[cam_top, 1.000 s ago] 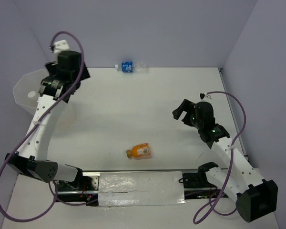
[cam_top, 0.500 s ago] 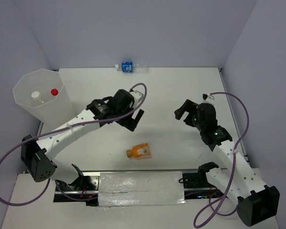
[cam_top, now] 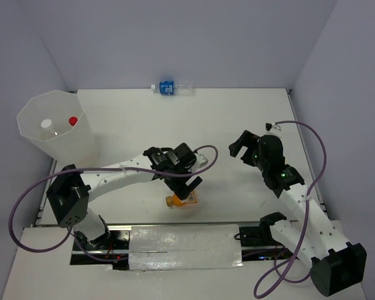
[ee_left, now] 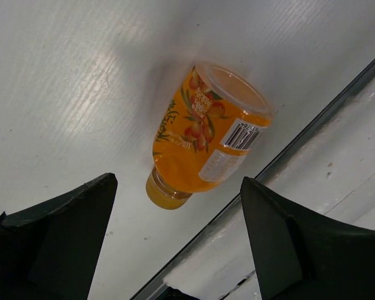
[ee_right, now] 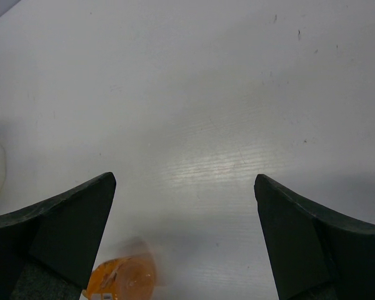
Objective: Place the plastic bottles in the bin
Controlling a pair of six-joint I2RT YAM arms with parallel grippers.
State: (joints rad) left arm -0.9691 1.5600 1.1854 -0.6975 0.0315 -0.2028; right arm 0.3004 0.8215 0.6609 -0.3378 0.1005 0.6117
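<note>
An orange juice bottle (cam_top: 182, 199) lies on its side near the table's front edge; it also shows in the left wrist view (ee_left: 203, 134) and the right wrist view (ee_right: 120, 279). My left gripper (cam_top: 186, 182) is open and empty, hovering just above it. A blue-labelled bottle (cam_top: 170, 88) lies by the back wall. The bin (cam_top: 36, 106) stands at the far left, holding a white-capped bottle (cam_top: 46, 124) and a red-capped bottle (cam_top: 72, 120). My right gripper (cam_top: 242, 145) is open and empty at the right. The second juice bottle is not visible.
A metal rail and a taped strip (cam_top: 184, 245) run along the table's front edge, close to the juice bottle. Walls close the table at the back and on both sides.
My left arm has swung from over the bin across the table to just above the orange juice bottle. The right arm has barely moved.
</note>
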